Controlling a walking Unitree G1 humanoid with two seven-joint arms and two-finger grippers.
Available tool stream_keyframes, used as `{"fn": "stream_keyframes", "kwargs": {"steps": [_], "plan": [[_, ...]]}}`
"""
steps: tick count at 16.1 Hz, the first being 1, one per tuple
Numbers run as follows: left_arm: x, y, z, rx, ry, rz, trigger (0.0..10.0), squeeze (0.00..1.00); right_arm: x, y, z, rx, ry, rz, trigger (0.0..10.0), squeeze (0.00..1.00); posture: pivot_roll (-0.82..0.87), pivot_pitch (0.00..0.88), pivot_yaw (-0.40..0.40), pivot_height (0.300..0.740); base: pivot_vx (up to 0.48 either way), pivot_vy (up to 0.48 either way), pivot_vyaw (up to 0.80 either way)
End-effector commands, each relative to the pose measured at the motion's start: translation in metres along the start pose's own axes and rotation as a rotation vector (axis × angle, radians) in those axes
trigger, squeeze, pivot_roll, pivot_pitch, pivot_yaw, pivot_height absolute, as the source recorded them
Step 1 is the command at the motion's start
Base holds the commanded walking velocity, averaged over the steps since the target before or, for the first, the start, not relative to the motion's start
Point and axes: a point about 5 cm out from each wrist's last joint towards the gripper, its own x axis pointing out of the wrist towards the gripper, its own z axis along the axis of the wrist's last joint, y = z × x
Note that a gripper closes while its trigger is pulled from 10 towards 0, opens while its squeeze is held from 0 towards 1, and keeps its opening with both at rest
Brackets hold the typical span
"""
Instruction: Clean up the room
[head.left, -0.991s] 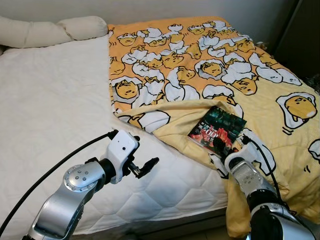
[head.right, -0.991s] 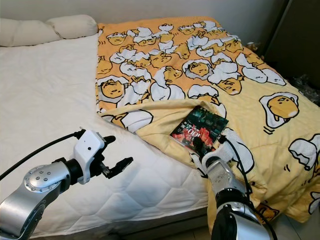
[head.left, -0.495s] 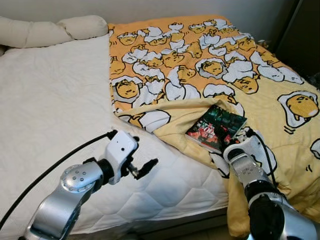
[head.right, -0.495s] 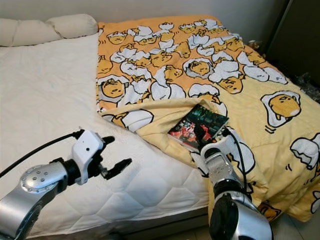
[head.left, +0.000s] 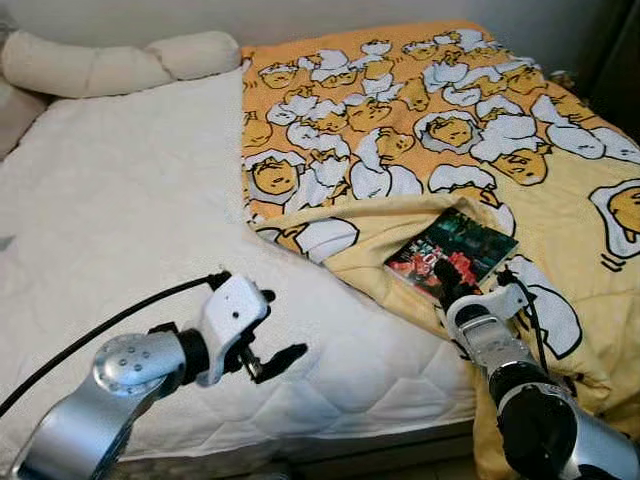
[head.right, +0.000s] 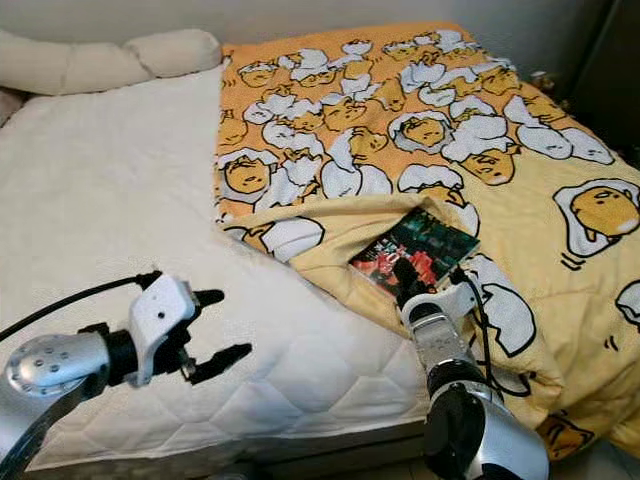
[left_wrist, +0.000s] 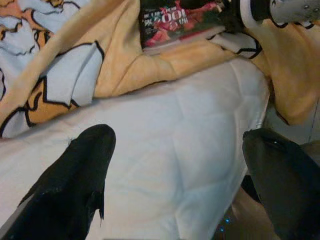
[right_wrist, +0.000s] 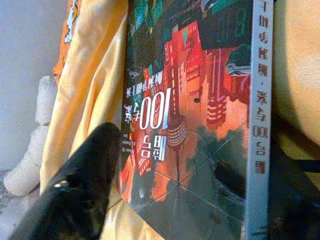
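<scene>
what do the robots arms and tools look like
Both arms are silver metal with rounded joint housings studded with small screws. The left arm has a white wrist block and a black cable looping back from it. The right arm also carries a white wrist piece and a thin black cable. Each tool, left and right, has two long black fingers.

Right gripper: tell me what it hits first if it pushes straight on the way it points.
Most likely the book. The right gripper points along the book's cover with a finger on either side of it, on the yellow blanket. Depth is unclear; the fingers may already touch it.
</scene>
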Motion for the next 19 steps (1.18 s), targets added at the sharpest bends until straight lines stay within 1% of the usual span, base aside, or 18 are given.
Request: {"fn": "stream_keyframes", "kwargs": {"steps": [1,5,7,10,12,15,16,17,19], "plan": [[-0.007,0.002,0.002,0.008,0.009,0.016,10.0,0.00,0.006,0.018,-0.007,0.028,0.022,0.068,0.0,0.00,0.31,0.000,0.116,0.740,0.000,0.000,0.00],[-0.006,-0.001,0.003,-0.005,0.002,0.033,10.0,0.00,0.007,0.022,-0.004,0.047,0.000,0.082,0.0,0.00,0.31,0.000,0.091,0.740,0.000,0.000,0.00],[-0.005,-0.002,0.003,-0.011,-0.005,0.037,10.0,0.00,0.007,0.022,-0.002,0.066,-0.012,0.089,0.0,0.00,0.31,0.000,0.084,0.740,0.000,0.000,0.00],[-0.003,-0.002,0.003,-0.014,-0.009,0.040,10.0,0.00,0.006,0.020,-0.004,0.063,-0.003,0.094,0.0,0.00,0.31,0.000,0.079,0.740,0.000,0.000,0.00],[0.001,-0.002,0.004,-0.015,-0.019,0.041,10.0,0.00,0.004,0.014,-0.002,0.083,-0.013,0.080,0.0,0.00,0.29,0.000,0.076,0.740,0.000,0.000,0.00],[0.008,-0.001,0.006,-0.023,-0.043,0.048,10.0,0.00,0.003,0.012,0.001,0.097,-0.025,0.085,0.0,0.00,0.26,0.000,0.068,0.740,0.000,0.000,0.00],[0.014,0.002,0.008,-0.035,-0.067,0.062,10.0,0.00,0.003,0.010,0.006,0.096,-0.038,0.087,0.0,0.00,0.24,0.000,0.062,0.740,0.000,0.000,0.00],[0.017,0.004,0.009,-0.042,-0.077,0.070,10.0,0.00,0.002,0.010,0.009,0.098,-0.047,0.093,0.0,0.00,0.22,0.000,0.057,0.740,0.000,0.000,0.00],[0.030,0.012,0.012,-0.083,-0.123,0.111,10.0,0.00,0.000,0.007,0.025,0.115,-0.102,0.138,0.0,0.00,0.15,0.000,0.048,0.740,0.000,0.000,0.00]]}}
